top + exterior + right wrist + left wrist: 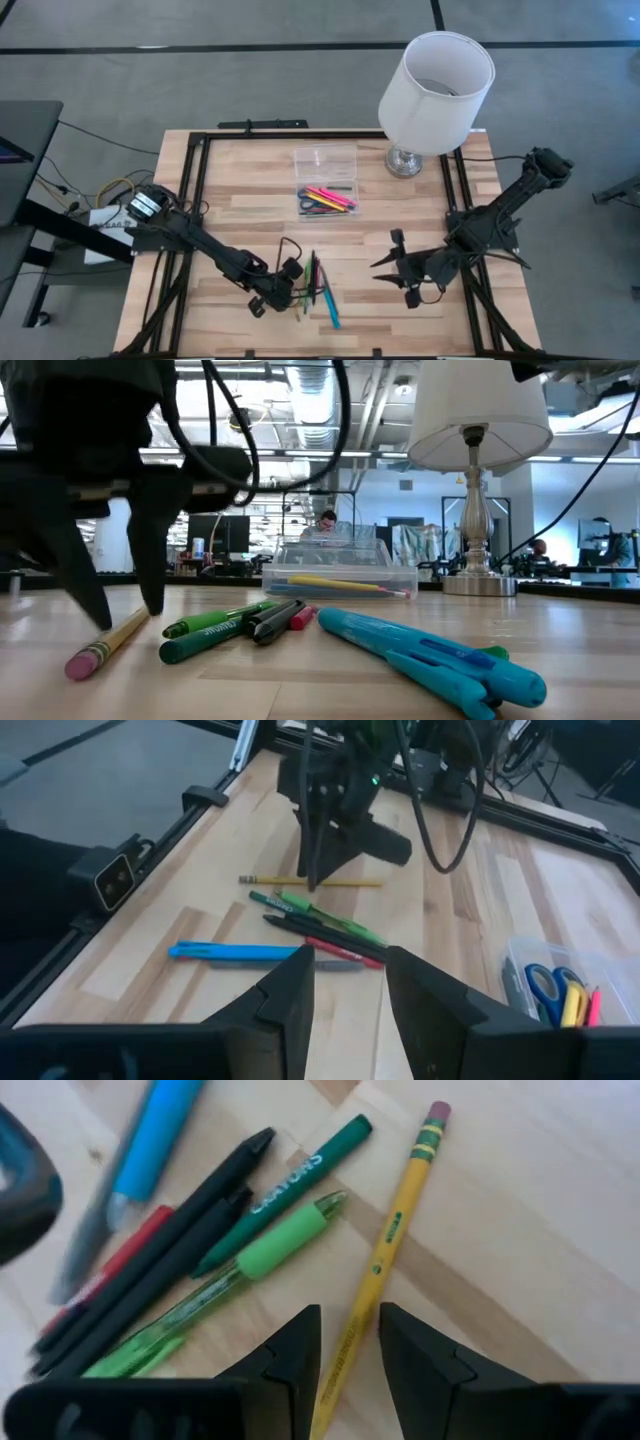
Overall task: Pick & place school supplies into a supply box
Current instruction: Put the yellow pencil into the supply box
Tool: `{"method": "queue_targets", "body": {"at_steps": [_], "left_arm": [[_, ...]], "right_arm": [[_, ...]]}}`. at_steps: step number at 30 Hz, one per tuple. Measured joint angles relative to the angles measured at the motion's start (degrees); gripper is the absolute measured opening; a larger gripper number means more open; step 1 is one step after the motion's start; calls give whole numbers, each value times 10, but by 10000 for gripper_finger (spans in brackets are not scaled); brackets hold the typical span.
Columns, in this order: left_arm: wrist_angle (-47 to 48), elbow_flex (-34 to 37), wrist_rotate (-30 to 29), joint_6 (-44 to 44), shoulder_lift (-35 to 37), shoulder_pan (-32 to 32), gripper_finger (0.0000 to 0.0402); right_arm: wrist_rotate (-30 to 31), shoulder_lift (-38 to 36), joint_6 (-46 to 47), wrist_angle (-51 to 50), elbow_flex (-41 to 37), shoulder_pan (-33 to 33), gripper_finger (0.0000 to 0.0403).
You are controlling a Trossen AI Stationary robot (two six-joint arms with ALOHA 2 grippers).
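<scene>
Left gripper (348,1342) is down at the tabletop (250,205) over the loose pile near the front edge, fingers parted just enough to straddle the yellow pencil (385,1260). In the left wrist view the shaft runs up through the gap between the 2 fingers; whether the pads already touch it I cannot tell. The low view shows the fingertips at or just above the wood beside the pencil's pink eraser (82,661). This pencil lies at the outer side of the pile, apart from its neighbours, so it is likely the easiest single pick.

Just beside it lie the green crayon (285,1190), the green pen (240,1270), 2 black pens (165,1255), a red pen (115,1270) and a blue pen (160,1125), fanned and partly touching. A wider grip would risk catching the green pen too.

The supply box (325,162) sits open toward the back of the table, well apart from the pile. Just in front of it is its other half (328,200), a clear tray already holding blue-handled scissors (545,982), pink markers and some yellow pieces. A white lamp (432,95) stands next to the box, to be cleared during the carry.

Right gripper (345,982) waits above the table on the right side, fingers apart, holding nothing, facing the pile.

Judgement: early in the task; most pencils and pens remain outside the box.
</scene>
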State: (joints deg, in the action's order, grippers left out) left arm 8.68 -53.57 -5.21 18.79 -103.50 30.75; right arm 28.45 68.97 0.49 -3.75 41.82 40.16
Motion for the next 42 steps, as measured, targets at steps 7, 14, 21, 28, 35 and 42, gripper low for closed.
{"method": "queue_targets", "body": {"at_steps": [7, 14, 21, 28, 35, 42], "left_arm": [[16, -8, 36, -21, -13, -18, 100], [152, -66, 28, -43, -17, -21, 98], [182, -75, 31, -35, -17, -31, 44], [193, -99, 51, -30, -53, -50, 7], [275, -144, 58, -52, -84, -51, 15], [394, -173, 45, -132, -89, -51, 15]], "right_arm": [[0, 0, 0, 0, 0, 8, 121], [0, 0, 1, 0, 0, 6, 121], [-1, 0, 10, -1, 0, 6, 121], [-2, 0, 17, -7, 1, 7, 121], [-2, 0, 44, -24, 1, 7, 121], [0, 10, 90, -54, 1, 8, 121]]}}
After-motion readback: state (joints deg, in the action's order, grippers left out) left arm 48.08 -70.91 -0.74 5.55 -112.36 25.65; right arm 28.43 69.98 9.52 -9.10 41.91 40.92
